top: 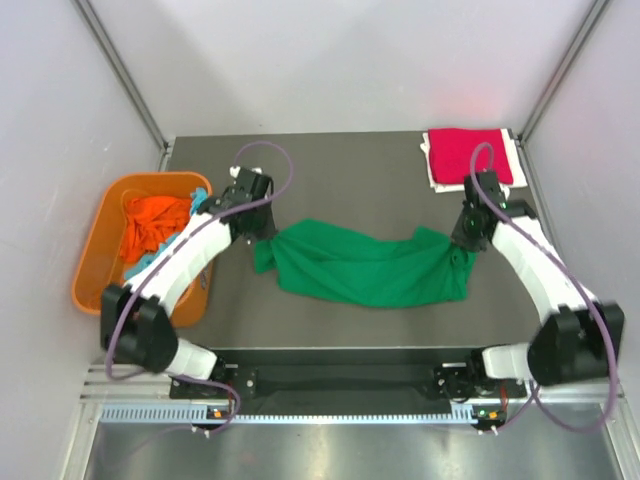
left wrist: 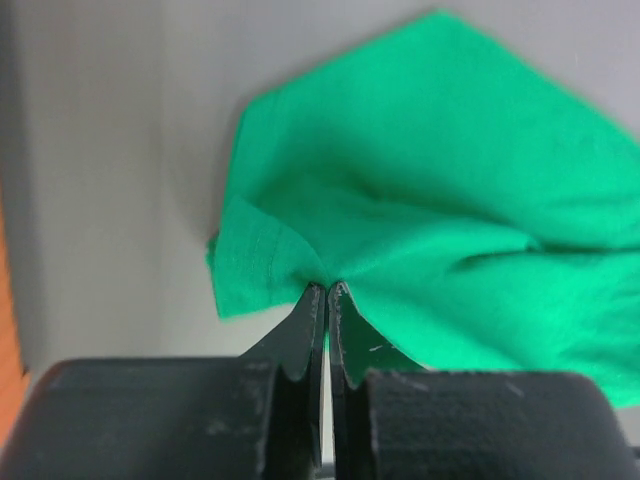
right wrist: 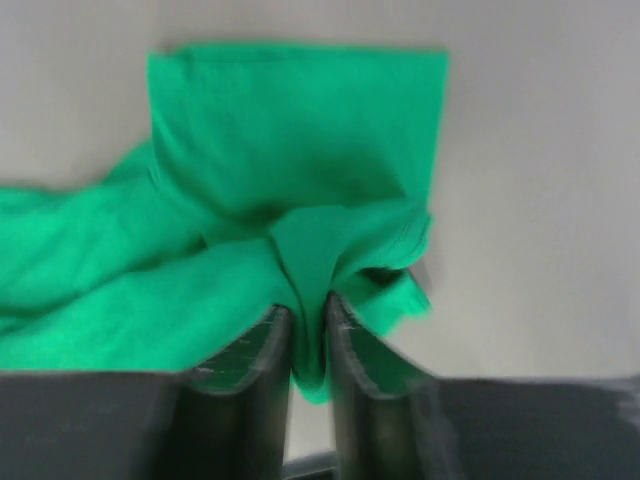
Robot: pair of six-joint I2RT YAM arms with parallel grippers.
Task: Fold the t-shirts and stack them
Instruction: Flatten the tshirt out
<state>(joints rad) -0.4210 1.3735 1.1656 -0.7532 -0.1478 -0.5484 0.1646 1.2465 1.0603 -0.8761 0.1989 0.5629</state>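
A green t-shirt (top: 365,265) lay stretched across the bench (top: 350,165). The left end effector (left wrist: 327,290) was pinched tight on one end of it, the right end effector (right wrist: 308,312) on the other.

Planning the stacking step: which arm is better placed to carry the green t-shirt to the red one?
Likely the right: the right gripper pinches the green t-shirt end nearest the folded red t-shirt, far right; the left gripper holds the opposite end, beside the orange tub.

This looks like a robotics lab cell: plain white panels (top: 330,60) on aluminium struts (top: 120,70) box in a dark table (top: 340,170), and a cabled left arm (top: 185,265) and right arm (top: 530,262) stand bolted to a metal rail (top: 330,412).
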